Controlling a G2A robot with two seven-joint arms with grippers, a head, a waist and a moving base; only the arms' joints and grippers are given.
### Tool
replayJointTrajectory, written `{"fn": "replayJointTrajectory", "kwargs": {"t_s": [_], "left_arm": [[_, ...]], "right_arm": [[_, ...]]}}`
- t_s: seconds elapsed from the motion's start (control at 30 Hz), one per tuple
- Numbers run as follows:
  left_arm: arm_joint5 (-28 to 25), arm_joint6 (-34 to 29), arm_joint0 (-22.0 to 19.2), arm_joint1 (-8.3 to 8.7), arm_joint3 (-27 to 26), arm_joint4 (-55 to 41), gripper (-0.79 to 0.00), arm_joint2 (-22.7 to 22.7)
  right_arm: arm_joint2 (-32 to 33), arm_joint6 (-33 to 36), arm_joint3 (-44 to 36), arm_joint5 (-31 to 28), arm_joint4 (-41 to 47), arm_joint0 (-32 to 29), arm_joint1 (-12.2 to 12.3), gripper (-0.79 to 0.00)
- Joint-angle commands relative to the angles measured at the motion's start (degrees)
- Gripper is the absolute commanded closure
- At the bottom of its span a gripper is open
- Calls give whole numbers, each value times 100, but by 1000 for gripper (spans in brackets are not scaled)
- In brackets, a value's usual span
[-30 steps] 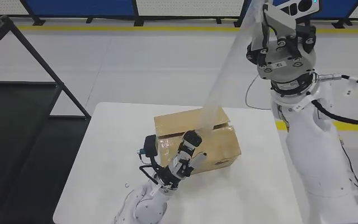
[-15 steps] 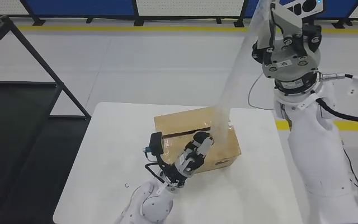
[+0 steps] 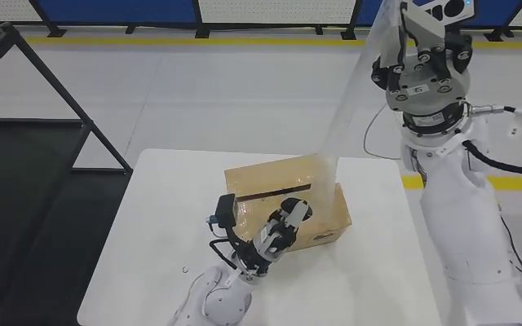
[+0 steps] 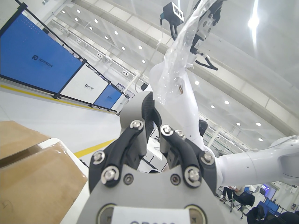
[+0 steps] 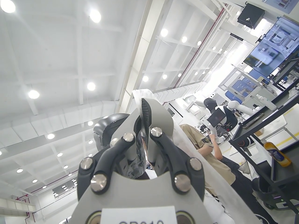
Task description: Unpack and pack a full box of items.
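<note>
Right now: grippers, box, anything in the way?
Right gripper raised high, shut on plastic film. Film runs down to cardboard box on table. Left gripper shut, low by the box. Film crosses over box.

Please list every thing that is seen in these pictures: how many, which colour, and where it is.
cardboard box: one, brown, in the middle of the table.
clear plastic film: one, transparent, running from the box top up to the right gripper.
table: one, white, under the box.
black frame: one, black, on the floor beside the table.
blue panels: at least two, blue, along the far side.
yellow floor line: one, yellow, before the panels.
right gripper: one, grey and black, raised high, shut on the film.
left gripper: one, grey and black, low at the box's near side, shut, empty.
</note>
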Motion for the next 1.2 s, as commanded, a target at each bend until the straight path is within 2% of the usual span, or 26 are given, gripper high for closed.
{"fn": "replayJointTrajectory", "kwargs": {"t_s": [0.0, 0.17, 0.33, 0.57, 0.7, 1.0, 1.1, 1.17], "left_arm": [[1, -92, 67, 15, -138, -22, 0, -59], [82, -687, 369, 123, -613, -122, 0, -419], [193, -1604, 701, 281, -1229, -512, 0, -1002], [281, -2420, 1119, 454, -1969, -715, 0, -1738], [298, -2858, 1306, 544, -2180, -863, 0, -2112], [477, -3959, 1677, 755, -2547, -1968, 0, -2990], [588, -4080, 1767, 806, -2646, -2347, 0, -3288], [588, -4080, 1767, 806, -2646, -2347, 0, -3288]], "right_arm": [[30, -2, 51, 20, -32, 8, 1, 0], [204, 58, 248, 156, -69, -2, 27, 0], [355, 94, 469, 641, -295, -32, 90, 0], [520, -32, 713, 1213, -716, -168, 184, 0], [636, -231, 777, 1469, -1146, -242, 254, 0], [636, -231, 777, 1469, -1146, -242, 254, 0], [621, -358, 706, 1546, -1159, -342, 258, 0], [634, -633, 615, 1810, -1204, -454, 275, 0]]}}
